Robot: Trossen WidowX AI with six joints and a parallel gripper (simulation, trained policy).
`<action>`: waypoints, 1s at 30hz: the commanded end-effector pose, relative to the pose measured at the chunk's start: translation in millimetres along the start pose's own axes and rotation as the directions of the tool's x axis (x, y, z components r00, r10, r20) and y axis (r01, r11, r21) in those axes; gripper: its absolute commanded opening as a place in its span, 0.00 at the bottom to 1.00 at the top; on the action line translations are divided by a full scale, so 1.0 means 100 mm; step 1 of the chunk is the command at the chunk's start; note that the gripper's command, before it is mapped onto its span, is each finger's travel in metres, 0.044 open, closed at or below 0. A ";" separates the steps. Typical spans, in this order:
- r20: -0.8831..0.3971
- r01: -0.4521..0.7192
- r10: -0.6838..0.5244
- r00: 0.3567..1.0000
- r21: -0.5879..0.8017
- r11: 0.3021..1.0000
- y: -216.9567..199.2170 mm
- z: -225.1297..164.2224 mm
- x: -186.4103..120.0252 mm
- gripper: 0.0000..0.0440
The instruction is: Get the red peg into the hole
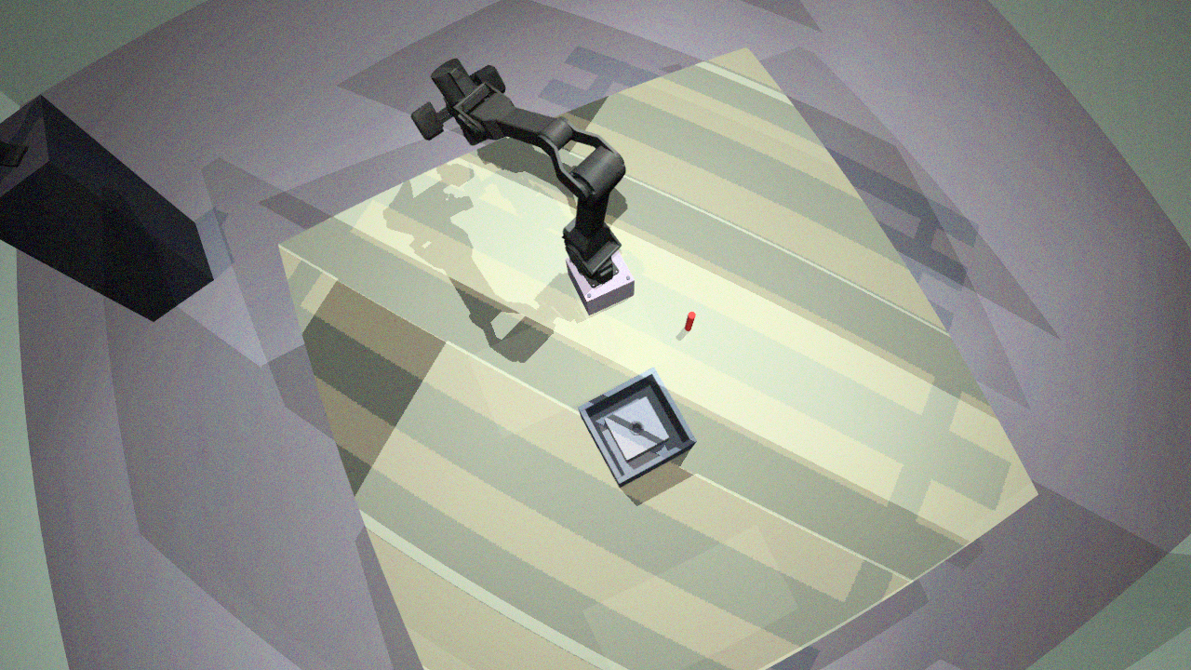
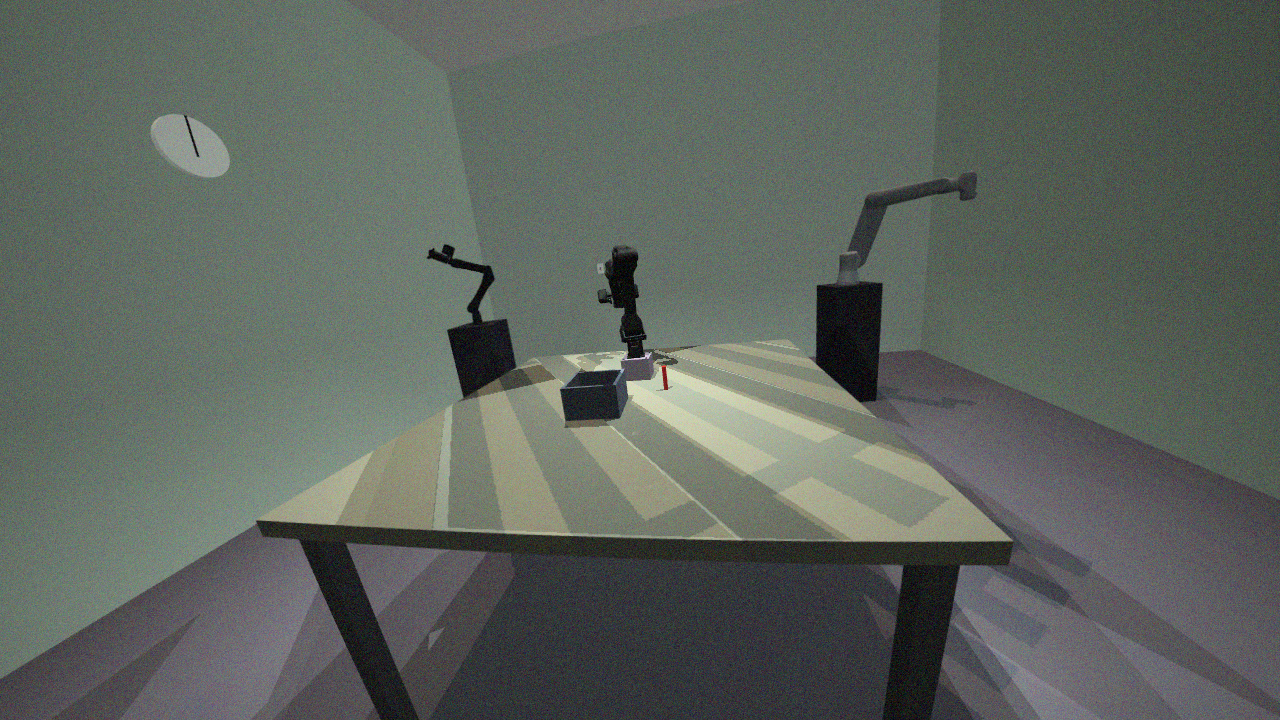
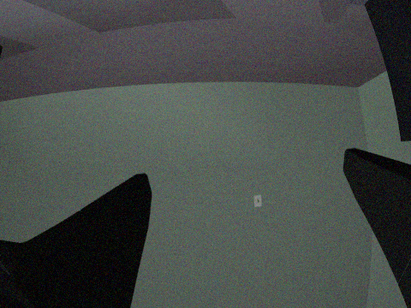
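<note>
Pincer (image 1: 461, 123) (image 3: 250, 172): wide, nothing between, presumably parked clear. Red peg (image 1: 689, 321) (image 2: 665, 377): upright on tabletop (image 1: 833, 399) (image 2: 626, 501), grasp-ready. Open box (image 1: 616, 481) (image 2: 591, 404): top view, peg's seven o'clock, mouth up, likely for lowering.

Matte black nearly all over, built of chunky, blocky links with rounded edges; a thick barrel-shaped joint (image 1: 601, 168) with two slim side rails (image 1: 563, 172) framing an open gap; a narrower cylinder (image 1: 555, 133) at the next bend; dark, squarish lobes on the end effector (image 1: 466, 103) (image 3: 246, 164), with blunt, tapering fingertips seen close up; underneath, a pale pinkish-lilac block (image 1: 606, 298) (image 2: 637, 368) as a base, dotted with small dark screw heads near its corners
</note>
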State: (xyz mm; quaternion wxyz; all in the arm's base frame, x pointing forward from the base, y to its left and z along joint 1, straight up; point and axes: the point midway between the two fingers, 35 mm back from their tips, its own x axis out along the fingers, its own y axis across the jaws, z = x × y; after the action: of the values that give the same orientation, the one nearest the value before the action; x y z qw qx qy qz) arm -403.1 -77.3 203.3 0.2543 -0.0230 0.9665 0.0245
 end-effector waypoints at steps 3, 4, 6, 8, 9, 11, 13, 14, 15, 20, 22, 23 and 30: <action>0.001 0.045 -0.045 0.999 0.016 0.999 -0.23 -0.03 -0.03 1.00; 0.007 0.069 -0.069 0.998 0.025 0.997 -0.35 -0.02 -0.05 1.00; 0.023 0.116 -0.117 0.993 0.051 0.992 -0.61 0.02 -0.12 1.00; 0.044 0.159 -0.163 0.986 0.085 0.984 -0.87 0.07 -0.20 1.00; 0.054 0.178 -0.184 0.981 0.103 0.979 -1.00 0.10 -0.25 1.00; 0.076 0.214 -0.225 0.971 0.139 0.967 -1.25 0.16 -0.36 1.00; 0.098 0.244 -0.264 0.960 0.175 0.954 -1.49 0.23 -0.48 1.00; 0.109 0.258 -0.282 0.953 0.193 0.947 -1.60 0.27 -0.55 1.00; 0.120 0.271 -0.300 0.946 0.210 0.939 -1.71 0.31 -0.62 1.00; 0.171 0.323 -0.382 0.908 0.294 0.900 -2.21 0.51 -1.03 1.00; 0.191 0.339 -0.412 0.891 0.326 0.883 -2.38 0.60 -1.21 1.00; 0.201 0.345 -0.427 0.882 0.342 0.874 -2.46 0.65 -1.30 1.00; 0.272 0.373 -0.520 0.810 0.446 0.814 -2.91 1.00 -2.01 1.00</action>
State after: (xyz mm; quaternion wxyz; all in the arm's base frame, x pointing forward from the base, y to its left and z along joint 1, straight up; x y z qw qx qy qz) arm -198.3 -341.0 203.4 0.4132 -0.1930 0.8682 -0.1955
